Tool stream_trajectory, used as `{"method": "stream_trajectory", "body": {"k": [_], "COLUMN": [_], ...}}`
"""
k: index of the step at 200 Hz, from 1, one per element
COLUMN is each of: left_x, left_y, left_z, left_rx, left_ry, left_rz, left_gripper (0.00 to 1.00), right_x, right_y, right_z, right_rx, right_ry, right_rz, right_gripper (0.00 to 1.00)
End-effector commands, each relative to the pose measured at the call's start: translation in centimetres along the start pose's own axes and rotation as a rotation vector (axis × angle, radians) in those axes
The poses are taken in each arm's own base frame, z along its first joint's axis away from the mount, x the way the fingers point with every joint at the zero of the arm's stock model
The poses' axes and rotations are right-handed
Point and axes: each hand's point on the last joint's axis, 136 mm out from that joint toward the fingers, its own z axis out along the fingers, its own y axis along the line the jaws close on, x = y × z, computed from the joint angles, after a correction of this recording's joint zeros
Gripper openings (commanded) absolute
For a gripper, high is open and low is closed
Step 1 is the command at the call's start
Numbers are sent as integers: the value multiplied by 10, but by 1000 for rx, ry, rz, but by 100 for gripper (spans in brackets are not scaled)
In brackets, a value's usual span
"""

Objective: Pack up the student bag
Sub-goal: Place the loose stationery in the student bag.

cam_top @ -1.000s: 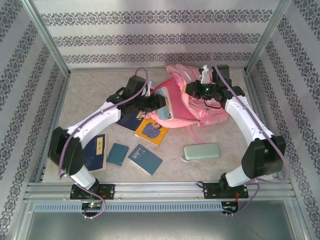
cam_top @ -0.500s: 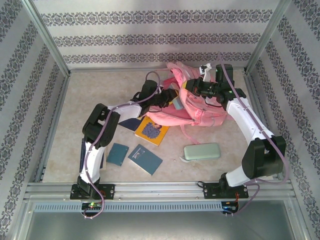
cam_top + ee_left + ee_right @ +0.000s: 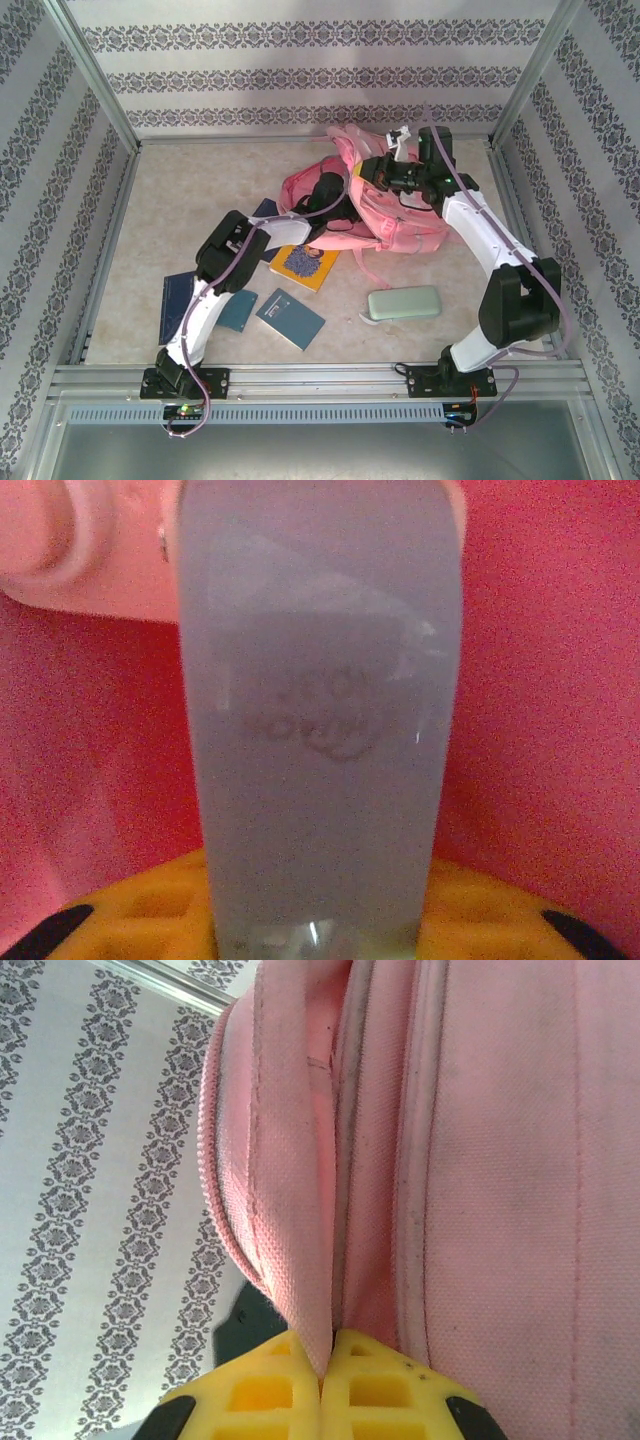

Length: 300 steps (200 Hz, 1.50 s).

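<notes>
Book insertion is under way: the student bag (image 3: 400, 215), far-middle on the desk (image 3: 180, 200), is held open by the right hand (image 3: 322, 1380) clenched on its rim, a grey book (image 3: 320, 730) is lodged inside at the left hand (image 3: 320, 925) — grip not determinable — and release and withdrawal are judged due next.

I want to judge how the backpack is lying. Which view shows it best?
The top external view: the backpack shows nearly whole, slumped in a heap. The right wrist view gives a close-up of a seam fold pinched in the right tool. The left wrist view gives pink fabric behind a pale book.
</notes>
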Motion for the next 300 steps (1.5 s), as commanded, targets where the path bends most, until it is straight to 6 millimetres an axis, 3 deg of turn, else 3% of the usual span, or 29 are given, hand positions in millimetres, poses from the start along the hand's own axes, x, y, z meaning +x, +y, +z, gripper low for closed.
{"method": "stream_trajectory", "body": {"k": [1, 20, 38, 100, 159, 196, 216, 241, 257, 275, 300], "left_x": [22, 38, 35, 25, 31, 33, 35, 47, 52, 58, 73], "left_y": [-29, -29, -29, -46, -64, -64, -54, -62, -55, -29, 26], "left_z": [24, 31, 27, 1, -74, -141, -188, -244, -286, -343, -418], "left_rx": [38, -7, -23, -29, -133, -307, -457, -544, -665, -875, -1152], "left_ry": [58, 99, 87, 81, 98, 69, 54, 13, -37, -90, -143], "left_rz": [34, 62, 69, 113, 230, 320, 360, 422, 404, 365, 227], "left_gripper": [56, 84, 100, 100, 100, 100, 100, 100, 100, 100, 100], "right_x": [-20, -21, -21, -20, -19, -16, -16, -15, -15, -11, -3], "right_y": [49, 48, 47, 40, 16, 11, 11, 11, 9, 7, 7], "right_z": [0, 2, 3, -6, -26, -29, -32, -33, -34, -33, -30], "right_rx": [-121, -122, -122, -79, 46, 68, 73, 81, 98, 122, 178], "right_ry": [-43, -40, -38, -64, -126, -142, -151, -156, -158, -148, -129], "right_rz": [-127, -126, -124, -146, -164, -169, -170, -171, -161, -166, -203], "right_gripper": [0, 0, 0, 0, 0, 0, 0, 0, 0, 0, 0]}}
